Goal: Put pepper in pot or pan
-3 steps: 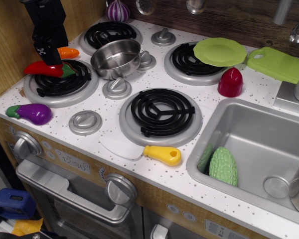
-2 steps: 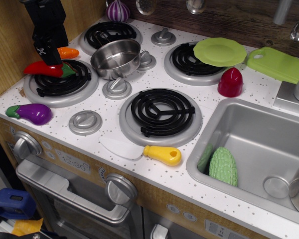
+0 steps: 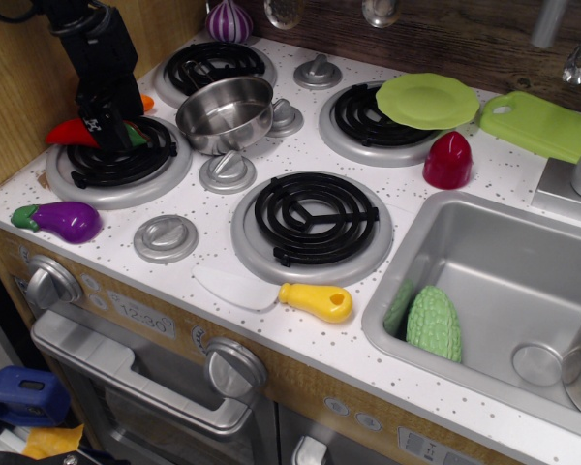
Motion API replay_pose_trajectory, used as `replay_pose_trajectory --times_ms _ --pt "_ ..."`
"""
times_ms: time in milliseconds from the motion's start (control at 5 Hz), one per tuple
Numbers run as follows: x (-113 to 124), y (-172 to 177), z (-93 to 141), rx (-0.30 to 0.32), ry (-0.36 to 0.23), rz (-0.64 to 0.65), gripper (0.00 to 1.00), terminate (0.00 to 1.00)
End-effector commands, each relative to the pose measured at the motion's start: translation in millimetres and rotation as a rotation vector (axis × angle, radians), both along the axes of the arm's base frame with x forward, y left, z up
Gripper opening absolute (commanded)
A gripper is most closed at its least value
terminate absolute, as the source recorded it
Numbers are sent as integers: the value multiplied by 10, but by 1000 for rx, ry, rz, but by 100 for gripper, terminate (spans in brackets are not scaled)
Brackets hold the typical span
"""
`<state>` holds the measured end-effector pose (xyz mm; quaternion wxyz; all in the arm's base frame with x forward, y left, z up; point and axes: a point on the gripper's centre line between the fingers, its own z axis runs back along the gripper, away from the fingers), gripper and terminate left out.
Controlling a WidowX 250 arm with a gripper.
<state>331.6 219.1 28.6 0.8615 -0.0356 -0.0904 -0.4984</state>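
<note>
Step in hand looks like the grasp: the black robot gripper (image 3: 108, 128) is down on the long glossy red toy chili pepper with a green stem end (image 3: 70, 131), which lies on the front-left black coil burner (image 3: 119, 158); pepper not yet in the pot; the gripper body covers the pepper's middle, red tip shows to the left, green stem just right of the gripper; fingers hidden against the dark burner, so cannot tell how far open they are or whether they are clamped on the pepper; they seem to touch or straddle it, no more than that; the round shiny stainless-steel toy pot with a small side handle (image 3: 226, 113) sits just beside that burner, to the right and behind, upright, looks empty; a small orange toy vegetable (image 3: 146, 101) peeks out behind the gripper; purple toy eggplant (image 3: 60, 220) near the counter front edge, apart; next move likely calls for a firm pinch, a lift clear of the coil, a short carry right over the pot rim, then release.
</note>
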Motion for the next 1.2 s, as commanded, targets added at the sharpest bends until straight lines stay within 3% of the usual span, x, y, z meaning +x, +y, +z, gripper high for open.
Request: replay_pose_trajectory --times_ms 0,200,400,600,1000 --pt "-11 71 70 10 -29 14 100 0" --pt "-29 44 19 8 -36 29 0 0" --pt "-29 12 71 36 -51 43 0 0" --pt "131 -93 353 85 -88 56 0 0" --pt "597 -338 564 126 -220 31 0 0"
